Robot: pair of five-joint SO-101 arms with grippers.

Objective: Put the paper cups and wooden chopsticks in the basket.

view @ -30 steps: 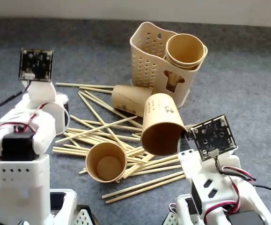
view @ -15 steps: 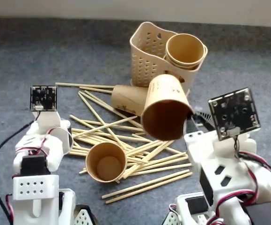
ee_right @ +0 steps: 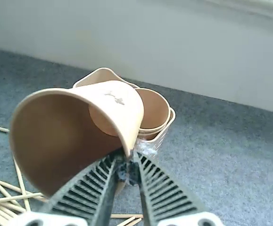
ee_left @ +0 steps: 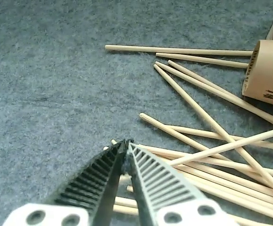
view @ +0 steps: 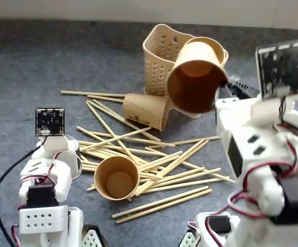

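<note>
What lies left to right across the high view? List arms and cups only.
left arm → cup among the chopsticks → cup lying on its side → held cup → right arm

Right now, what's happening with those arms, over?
Right gripper shut on paper cup, held tilted by basket. Left gripper shut, empty, above chopsticks. Stacked cups already in basket.

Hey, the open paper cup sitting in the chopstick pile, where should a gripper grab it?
Pinch the rim of the cup, probably from above with one finger inside: its mouth faces up, and chopsticks crowd its base.
</note>
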